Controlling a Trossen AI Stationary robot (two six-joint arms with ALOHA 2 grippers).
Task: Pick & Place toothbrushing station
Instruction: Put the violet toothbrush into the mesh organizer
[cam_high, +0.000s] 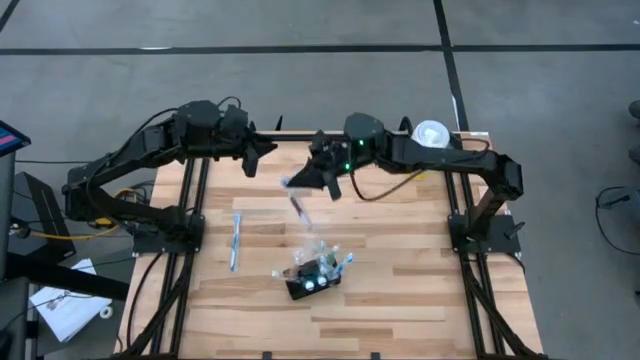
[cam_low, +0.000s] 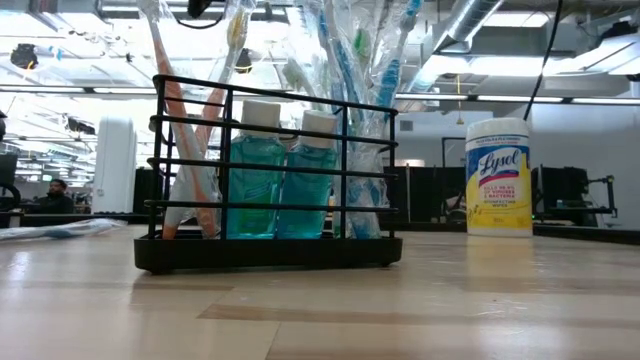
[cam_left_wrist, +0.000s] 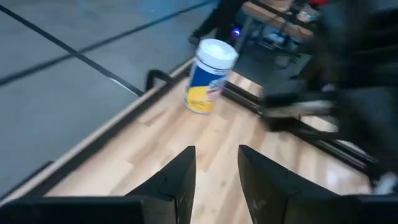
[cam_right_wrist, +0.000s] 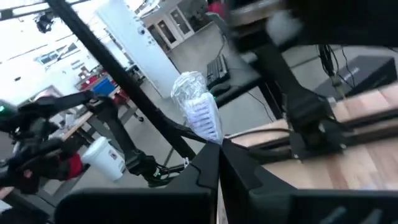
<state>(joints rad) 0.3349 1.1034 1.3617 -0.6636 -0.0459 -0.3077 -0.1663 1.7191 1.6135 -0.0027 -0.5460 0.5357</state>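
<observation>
Right gripper (cam_right_wrist: 219, 146) pinching a wrapped toothbrush (cam_right_wrist: 198, 114) above the table (cam_high: 400, 280); left gripper (cam_left_wrist: 216, 163) partly open, holding nothing.

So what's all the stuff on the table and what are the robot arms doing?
Toothbrushing station: one, black wire holder, table's near middle.
Mouthwash bottles: two, teal, inside the holder.
Wrapped toothbrushes: several, standing in the holder.
Loose toothbrush: one, blue, table's left side.
Lysol wipes canister: one, white and yellow, far right corner.
Left gripper: empty, fingers apart, far edge.
Right gripper: shut on a wrapped toothbrush.
</observation>
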